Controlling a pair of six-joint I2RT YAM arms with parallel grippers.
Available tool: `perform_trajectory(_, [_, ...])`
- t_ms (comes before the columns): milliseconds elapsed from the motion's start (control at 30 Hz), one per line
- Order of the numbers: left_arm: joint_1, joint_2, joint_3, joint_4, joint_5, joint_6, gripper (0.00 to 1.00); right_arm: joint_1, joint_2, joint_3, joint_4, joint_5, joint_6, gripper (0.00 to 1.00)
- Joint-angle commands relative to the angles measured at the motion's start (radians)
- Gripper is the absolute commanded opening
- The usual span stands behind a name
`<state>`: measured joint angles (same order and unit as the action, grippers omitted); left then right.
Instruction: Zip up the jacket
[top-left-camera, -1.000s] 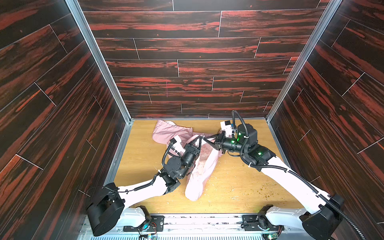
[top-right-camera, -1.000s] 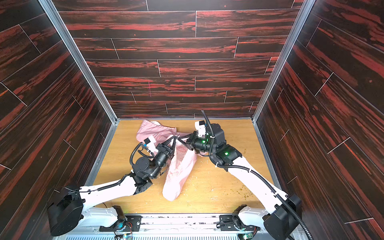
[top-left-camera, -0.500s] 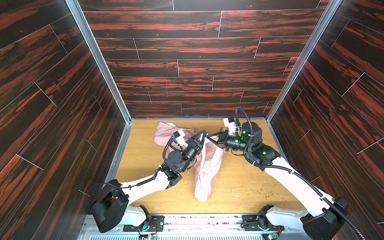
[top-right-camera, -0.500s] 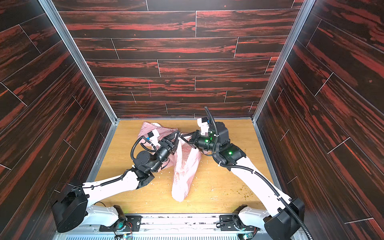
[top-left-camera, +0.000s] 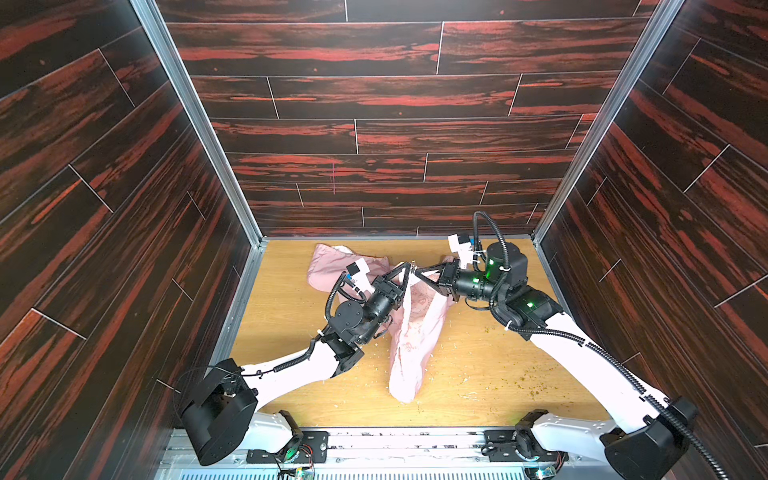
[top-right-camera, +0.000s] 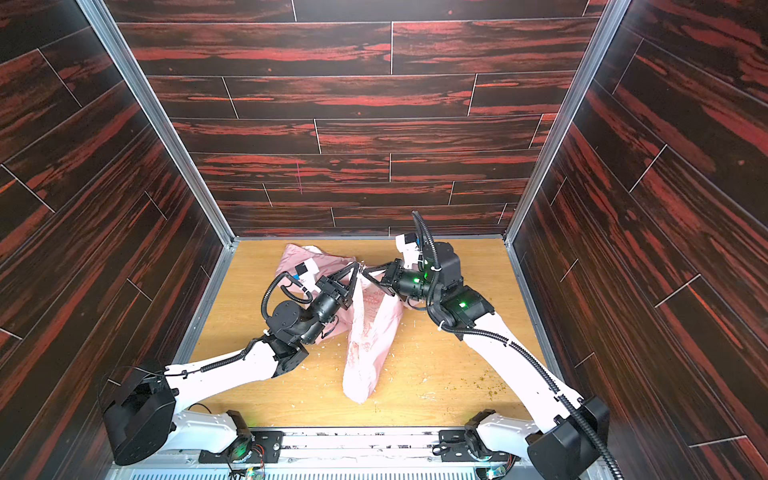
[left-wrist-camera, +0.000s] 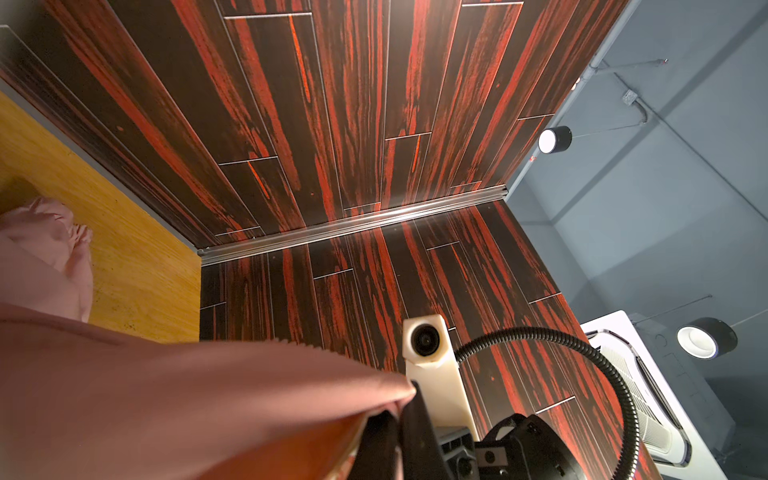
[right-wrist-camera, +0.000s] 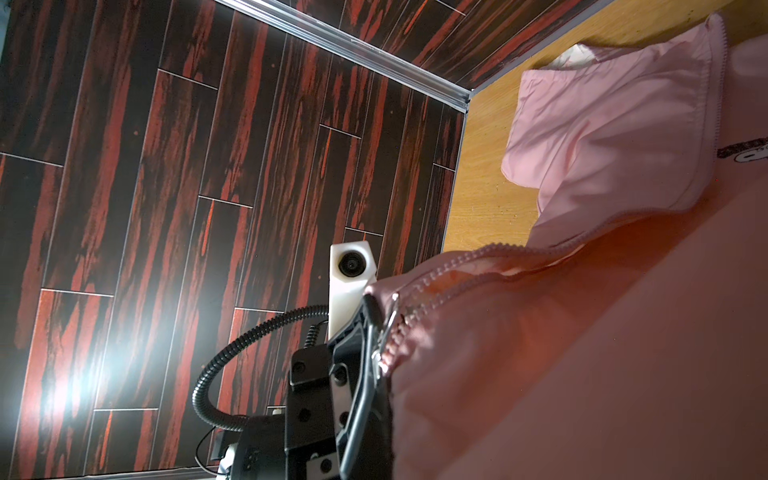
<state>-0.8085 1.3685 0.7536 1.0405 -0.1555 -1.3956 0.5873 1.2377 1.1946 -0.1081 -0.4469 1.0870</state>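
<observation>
Clamped the jacket (top-left-camera: 415, 332) at its lifted edge, with left gripper (top-left-camera: 408, 268) and right gripper (top-left-camera: 417, 272) both closed tight on the fabric, tips just beside each other. Hung from there down to the table (top-left-camera: 478, 374), trailing toward its front; lay bunched at the back left.

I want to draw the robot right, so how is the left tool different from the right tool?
The left tool reaches in from the left, slanting toward the back wall; the right tool comes from the right, pointing sideways. Green lights glow behind the right tool; none show behind the left tool. Both are black, shut, pinching the pink jacket, tips nearly meeting.
</observation>
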Motion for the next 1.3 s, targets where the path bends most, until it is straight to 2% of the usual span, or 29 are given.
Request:
perform_trajectory(0, [0.025, 0.0, 0.022, 0.049, -0.037, 0.003, 0.0, 0.003, -0.042, -0.008, 0.007, -0.067, -0.009, 0.0])
perform_trajectory(633, [0.104, 0.033, 0.127, 0.036, 0.009, -0.073, 0.0, 0.047, -0.08, -0.095, -0.045, -0.047, -0.11, 0.0])
perform_trajectory(967, [0.133, 0.064, 0.143, 0.045, 0.002, -0.092, 0.0, 0.12, -0.061, -0.077, 0.053, -0.063, -0.029, 0.0])
perform_trajectory(1100, [0.151, 0.066, 0.155, 0.046, 0.012, -0.102, 0.0, 0.149, -0.048, -0.059, -0.008, -0.024, -0.058, 0.0])
perform_trajectory(1267, [0.167, 0.029, 0.175, 0.01, 0.03, -0.099, 0.0, 0.131, -0.047, -0.125, -0.042, 0.019, -0.068, 0.0])
